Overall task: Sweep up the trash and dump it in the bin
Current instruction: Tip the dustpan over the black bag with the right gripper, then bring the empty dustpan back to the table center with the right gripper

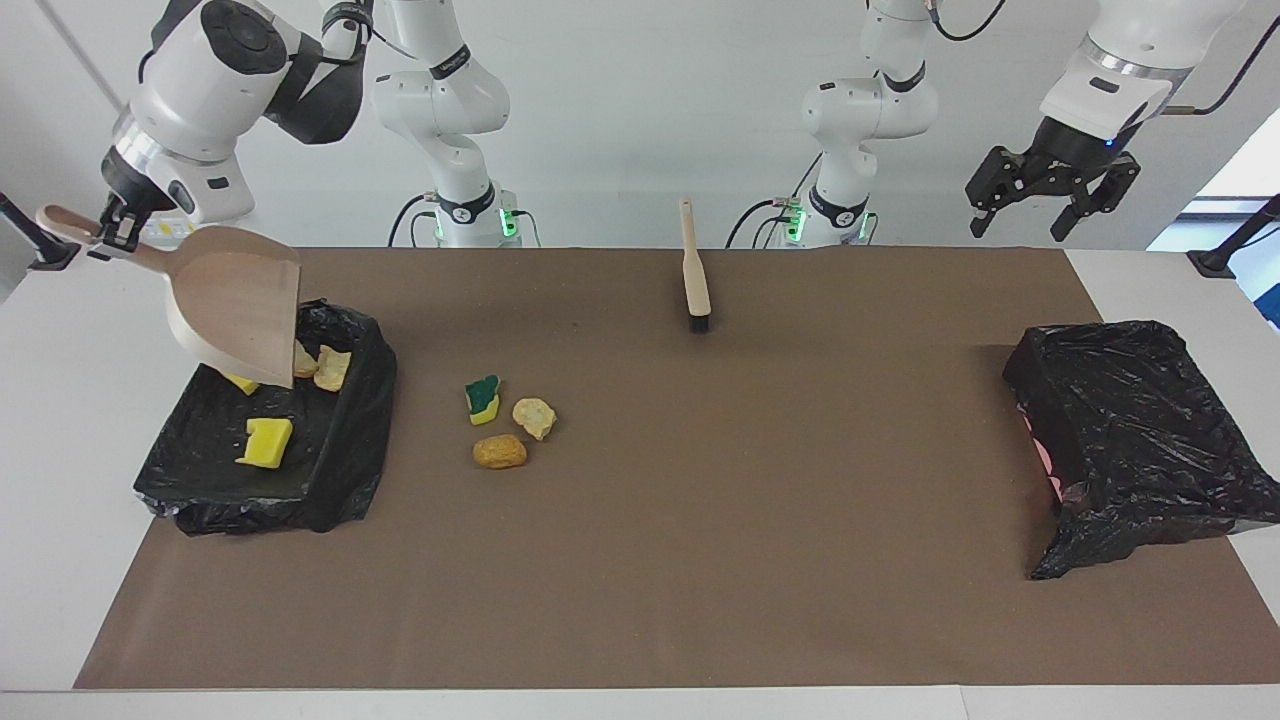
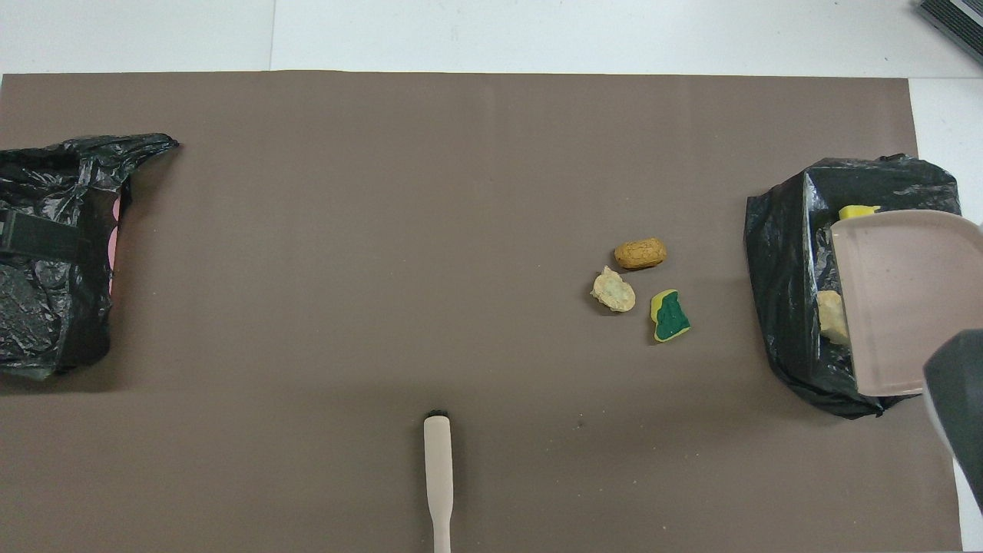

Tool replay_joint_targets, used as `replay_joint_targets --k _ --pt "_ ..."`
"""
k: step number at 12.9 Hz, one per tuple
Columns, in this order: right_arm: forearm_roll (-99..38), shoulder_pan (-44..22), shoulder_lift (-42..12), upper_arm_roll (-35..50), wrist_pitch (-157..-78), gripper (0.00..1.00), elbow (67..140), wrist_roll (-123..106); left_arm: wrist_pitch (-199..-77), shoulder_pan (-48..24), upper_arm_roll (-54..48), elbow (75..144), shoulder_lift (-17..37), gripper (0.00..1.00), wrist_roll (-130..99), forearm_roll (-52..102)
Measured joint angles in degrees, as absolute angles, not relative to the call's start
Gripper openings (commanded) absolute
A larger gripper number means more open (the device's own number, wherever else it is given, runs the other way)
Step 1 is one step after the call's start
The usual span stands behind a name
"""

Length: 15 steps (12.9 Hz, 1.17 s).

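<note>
My right gripper [image 1: 113,232] is shut on the handle of the beige dustpan [image 1: 237,305], which hangs tilted, mouth down, over the black-lined bin [image 1: 335,470] at the right arm's end. From above, the dustpan [image 2: 898,299] covers much of that bin [image 2: 776,307]. Inside lie a yellow sponge [image 1: 265,442], a yellow bit [image 1: 240,383] under the pan's lip, and tan lumps [image 1: 330,367]. On the mat beside the bin rest a green-faced sponge [image 1: 483,398], a pale tan lump [image 1: 534,417] and an orange-brown lump [image 1: 500,451]. My left gripper [image 1: 1050,195] waits open, high over the other bin.
The brush [image 1: 694,270] lies on the brown mat near the robots, bristles pointing away from them. A second black-lined bin [image 1: 1140,430] stands at the left arm's end of the table.
</note>
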<state>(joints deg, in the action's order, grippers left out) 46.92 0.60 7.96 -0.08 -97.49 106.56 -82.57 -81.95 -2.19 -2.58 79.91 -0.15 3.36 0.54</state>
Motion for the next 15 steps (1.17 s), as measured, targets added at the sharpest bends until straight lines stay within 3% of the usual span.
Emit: replay_joint_targets --k 8,12,15 --pt "27.6 0.0 7.8 8.2 -93.3 0.00 105.8 -42.7 -81.3 -4.9 0.6 79.9 -0.3 1.00 4.6 0.5" --pt "20.3 -7.9 4.4 9.9 -92.0 0.00 105.0 -18.5 -81.2 -4.9 1.3 80.1 -0.3 1.00 4.5 0.5" --pt "11.9 -14.2 -1.5 10.1 -92.1 0.00 101.2 0.1 -81.0 -4.9 1.3 80.3 -0.3 1.00 4.5 0.5"
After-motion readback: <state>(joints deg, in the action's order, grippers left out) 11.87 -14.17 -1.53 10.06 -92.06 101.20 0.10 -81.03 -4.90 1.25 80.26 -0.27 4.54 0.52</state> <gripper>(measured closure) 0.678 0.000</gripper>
